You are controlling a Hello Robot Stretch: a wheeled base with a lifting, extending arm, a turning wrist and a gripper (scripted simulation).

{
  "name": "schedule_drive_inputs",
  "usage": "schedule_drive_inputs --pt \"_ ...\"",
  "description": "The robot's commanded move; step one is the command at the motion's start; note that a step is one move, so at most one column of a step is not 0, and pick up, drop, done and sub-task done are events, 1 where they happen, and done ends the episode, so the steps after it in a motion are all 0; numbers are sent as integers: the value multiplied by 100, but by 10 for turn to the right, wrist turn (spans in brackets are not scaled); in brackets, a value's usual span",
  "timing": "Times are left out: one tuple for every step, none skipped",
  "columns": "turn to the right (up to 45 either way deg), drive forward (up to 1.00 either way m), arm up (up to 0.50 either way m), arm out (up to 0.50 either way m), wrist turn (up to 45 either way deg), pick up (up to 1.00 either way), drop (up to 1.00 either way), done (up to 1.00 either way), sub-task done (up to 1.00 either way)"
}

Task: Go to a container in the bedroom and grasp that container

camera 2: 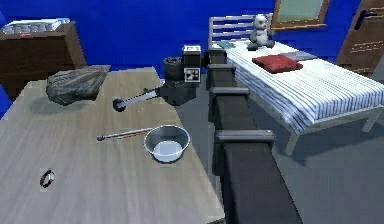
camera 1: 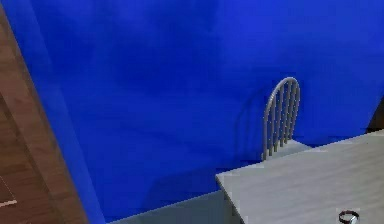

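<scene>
A round grey metal bowl (camera 2: 167, 146) stands on the pale wooden table (camera 2: 70, 150), near its right edge in the arm side view. The dark arm rises from the bottom edge, passing just right of the bowl. At the arm's far end the gripper (camera 2: 124, 100) points left over the tabletop, above and left of the bowl. Only bare tabletop lies at its far end, so it holds nothing. A thin pencil (camera 2: 124, 133) lies between the gripper and the bowl.
A dark grey lumpy thing (camera 2: 77, 85) and a small ring-like thing (camera 2: 47, 178) also lie on the table. Behind are a striped bed (camera 2: 310, 85) with a red cushion (camera 2: 277, 63) and a teddy bear (camera 2: 262, 30), and a wooden dresser (camera 2: 40, 55). Ahead stand a blue wall (camera 1: 170, 90), a grey chair (camera 1: 281, 115) and the table's corner (camera 1: 300, 185).
</scene>
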Motion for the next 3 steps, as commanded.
schedule_drive_inputs --pt "0 0 0 0 180 0 0 0 0" --pt "0 0 -26 0 0 0 0 0 0" --pt "0 0 0 0 0 100 0 0 0"
